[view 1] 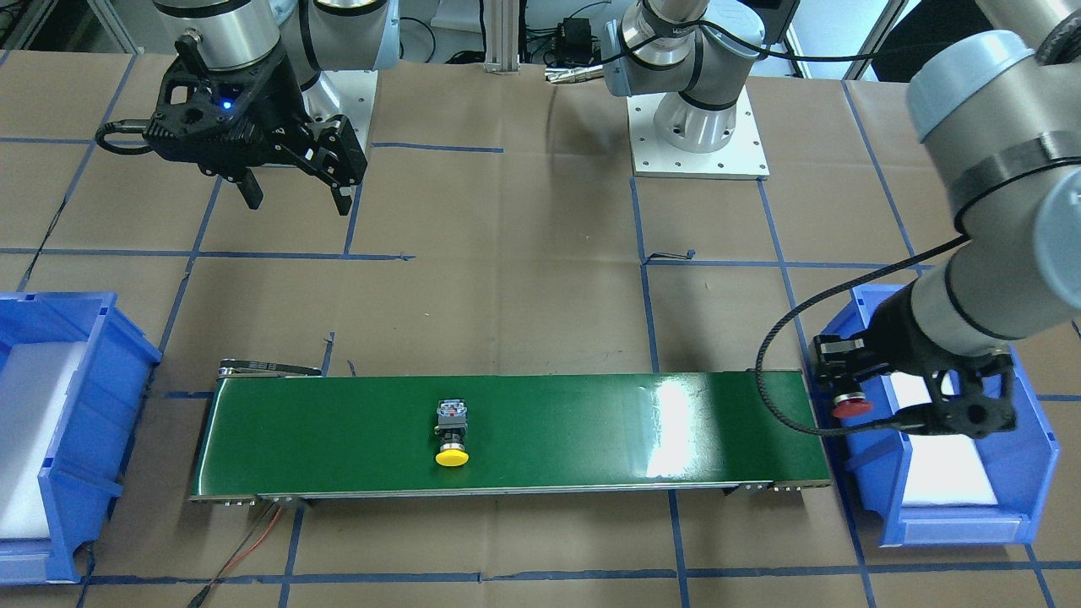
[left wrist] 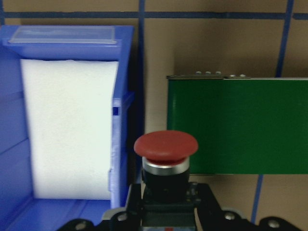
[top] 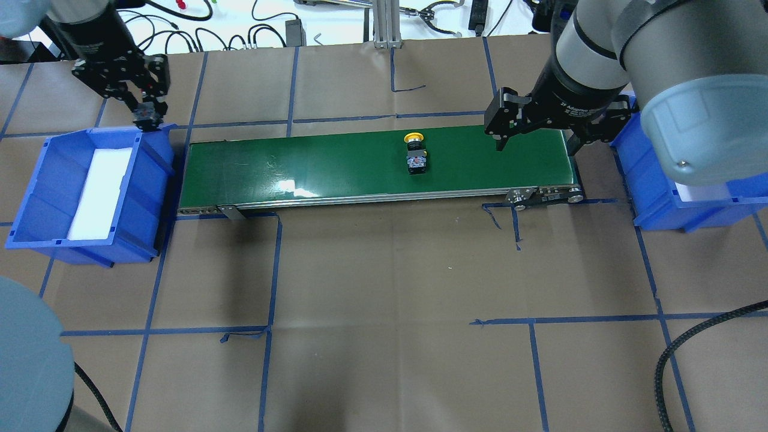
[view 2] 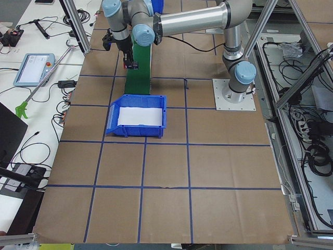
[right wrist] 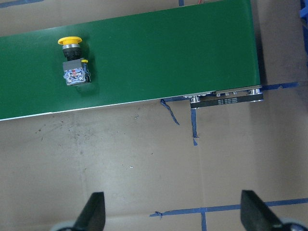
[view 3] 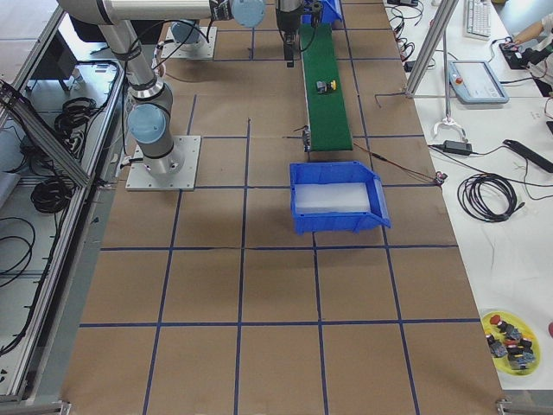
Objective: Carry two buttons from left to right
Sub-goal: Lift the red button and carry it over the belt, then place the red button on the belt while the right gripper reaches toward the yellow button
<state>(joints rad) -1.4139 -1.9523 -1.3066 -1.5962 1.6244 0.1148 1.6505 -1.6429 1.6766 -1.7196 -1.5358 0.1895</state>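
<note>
Left fingers [left wrist: 204,202] clamp the red button [left wrist: 166,144] between the blue bin [left wrist: 121,125] and the green belt's [left wrist: 240,125] end; right fingers [right wrist: 94,211] hang spread open; the yellow button [view 1: 452,435] lies mid-belt.

The left arm stretches far out from its base with the wrist angled downward, and the left gripper [view 1: 841,382] is clamped on the red button [left wrist: 166,146] (cap poking out past the fingertips). The right arm hangs its right gripper [view 1: 296,194] pointing down, with the fingers [right wrist: 94,212] spread wide and nothing between them.
</note>
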